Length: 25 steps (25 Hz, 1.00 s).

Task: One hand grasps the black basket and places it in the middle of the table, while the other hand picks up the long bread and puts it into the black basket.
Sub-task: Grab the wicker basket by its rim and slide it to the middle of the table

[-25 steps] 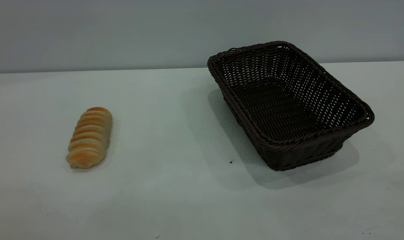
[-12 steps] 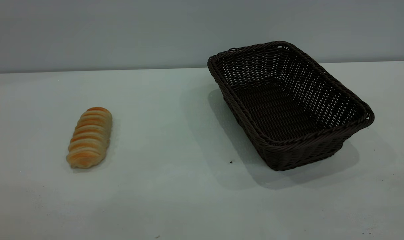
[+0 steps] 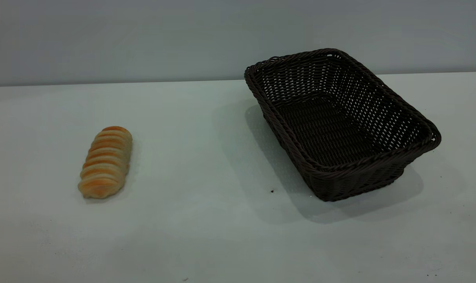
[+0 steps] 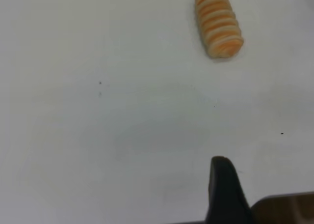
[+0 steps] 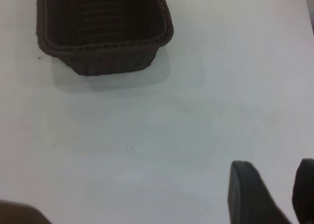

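Nothing on the table (image 3: pixel 206 236) has moved since the earlier pictures: the long bread (image 3: pixel 105 162) and the black basket (image 3: pixel 340 122) lie exactly where they were. Nearest, above the bare front part of the bench, hang the two grippers, seen only in the wrist views; the right gripper (image 5: pixel 272 192) shows two dark fingers with a gap between them, holding nothing, while of the left gripper (image 4: pixel 223 189) only one finger is seen, though its jaws are open too. Farther back the bread lies flat toward the left edge, and the empty basket stands toward the far right corner, well apart from the bread.
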Each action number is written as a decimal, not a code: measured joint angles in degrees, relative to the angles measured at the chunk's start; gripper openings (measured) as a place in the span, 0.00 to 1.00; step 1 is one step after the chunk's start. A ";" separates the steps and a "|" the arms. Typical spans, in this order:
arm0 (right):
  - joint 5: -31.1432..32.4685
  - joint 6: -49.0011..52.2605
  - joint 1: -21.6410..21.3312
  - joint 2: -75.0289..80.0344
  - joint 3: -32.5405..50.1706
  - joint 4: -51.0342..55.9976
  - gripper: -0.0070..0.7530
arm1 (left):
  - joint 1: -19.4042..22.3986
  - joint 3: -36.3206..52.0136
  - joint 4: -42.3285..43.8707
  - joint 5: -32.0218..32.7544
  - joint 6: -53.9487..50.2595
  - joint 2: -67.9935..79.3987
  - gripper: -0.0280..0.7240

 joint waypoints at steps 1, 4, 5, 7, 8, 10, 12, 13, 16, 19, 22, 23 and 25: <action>0.00 0.00 0.00 0.00 0.00 0.36 0.32 | 0.00 -0.10 0.00 -0.19 0.00 0.00 0.66; 0.00 -0.05 0.00 0.05 0.00 2.49 0.35 | 0.00 -0.64 0.00 -2.31 0.89 0.00 0.66; 0.00 -0.57 0.00 0.56 0.00 3.53 0.37 | 0.00 -0.69 0.00 -2.57 0.51 0.31 0.66; -0.12 -2.37 0.00 2.97 -0.12 6.07 0.44 | 0.00 -0.76 0.00 -2.93 -0.92 2.10 0.66; -0.37 -3.76 0.00 4.87 -0.35 7.92 0.48 | 0.00 -0.76 0.00 -3.49 -1.65 3.61 0.66; -1.30 -7.03 0.00 9.00 -0.85 11.97 0.57 | 0.00 -0.76 0.00 -5.76 -2.50 7.10 0.66; -2.64 -10.93 0.00 14.48 -1.88 15.88 0.63 | 0.00 -0.77 0.00 -9.15 -3.13 10.68 0.66; -3.15 -12.52 0.00 17.08 -2.47 17.15 0.65 | 0.00 -0.89 0.00 -11.01 -3.74 12.78 0.66; -3.67 -14.52 0.00 27.70 -5.10 19.93 0.67 | 0.00 -2.51 0.00 -14.64 -5.34 19.35 0.66; -3.67 -14.83 0.00 38.41 -8.13 21.17 0.67 | 0.00 -5.82 0.00 -16.79 -5.71 25.53 0.66; -3.83 -13.59 0.00 48.58 -10.92 22.56 0.67 | 0.00 -9.12 -0.07 -18.48 -5.76 29.94 0.66; -3.95 -12.47 0.00 51.87 -11.54 22.99 0.67 | 0.00 -9.90 -0.22 -18.97 -5.95 30.89 0.66; -4.28 -10.65 0.00 57.50 -11.92 23.78 0.67 | 0.00 -10.51 -0.22 -20.11 -6.44 31.72 0.66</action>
